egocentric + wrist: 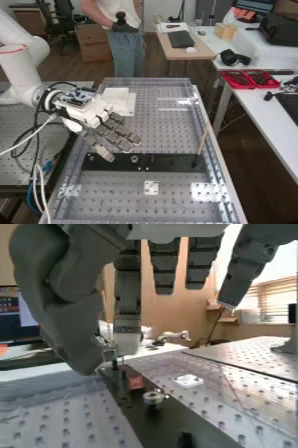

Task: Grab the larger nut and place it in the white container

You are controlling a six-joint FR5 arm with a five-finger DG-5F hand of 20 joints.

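In the high view, the dark grey robot hand (116, 136) hangs over the black bar (173, 162), fingers fairly straight, spread open. Two round metal parts are discernible on the bar: the smaller nut (91, 158) and the bearing (134, 159). One white container (117, 95) stands behind; its contents cannot be told. Two red trays (228, 74) hold dark pieces.

In the wrist view, the bearing stands beside one red piece (136, 383); the larger nut's whereabouts cannot be told.

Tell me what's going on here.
A white robot arm has its hand low beside the flat black bar, on a job to put the larger nut into the white container. The bearing stands on the bar. The hand is at the bar, not over the container; whether it has the nut, I can't tell.
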